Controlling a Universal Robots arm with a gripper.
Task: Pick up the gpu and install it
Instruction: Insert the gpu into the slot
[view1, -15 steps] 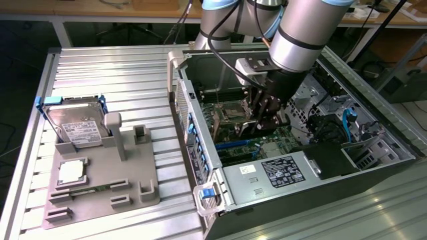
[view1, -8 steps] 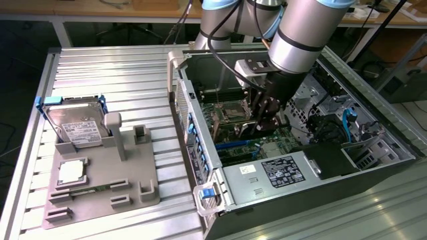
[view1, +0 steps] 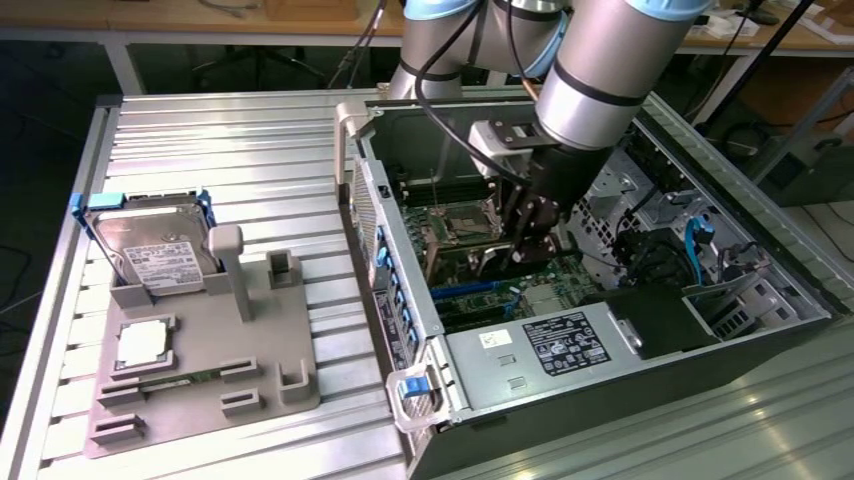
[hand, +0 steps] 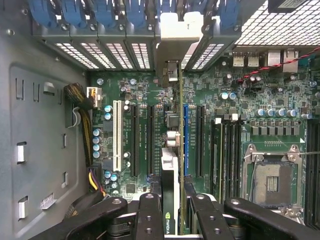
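The open computer case (view1: 587, 330) is lying on its side on the slatted metal table (view1: 227, 140), with the motherboard (hand: 150, 100) facing upward and the robot arm (view1: 601, 70) reaching down into it. On the exterior view's left, the grey parts tray (view1: 200, 370) is holding the hard drive (view1: 154, 255) and other components. Inside the case, the gripper (hand: 172, 210) is pinching the gpu (hand: 171, 150) edge-on between its jaws, carrying the card low over the row of expansion slots (hand: 135, 140), just beside the blue slot (hand: 186, 140). The silvery end bracket (hand: 172, 50) is pointing toward the rear slot openings (hand: 105, 55). To do this step well, in my judgement, the card edge should be running parallel to the chosen slot along its full length, the bracket should be lining up with its rear opening, and the card should be staying vertical so that neither end is seating first.
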